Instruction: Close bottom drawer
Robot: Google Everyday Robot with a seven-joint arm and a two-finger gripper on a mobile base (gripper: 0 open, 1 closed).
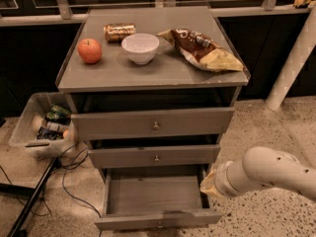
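Note:
The bottom drawer (pixel 157 195) of the grey cabinet is pulled open, showing its shallow grey inside. Its slim front panel (pixel 158 219) lies near the lower edge of the view. The two drawers above it are shut, the top drawer (pixel 153 123) and the middle drawer (pixel 154 156). My white arm (pixel 266 172) comes in from the right. Its gripper (pixel 207 185) sits beside the open drawer's right side, near the back corner.
On the cabinet top (pixel 123 75) lie an apple (pixel 89 50), a can (pixel 119 31), a white bowl (pixel 140 48) and a chip bag (pixel 202 50). A clear bin of items (pixel 42 127) and cables lie on the floor at left. A white post (pixel 292 63) stands at right.

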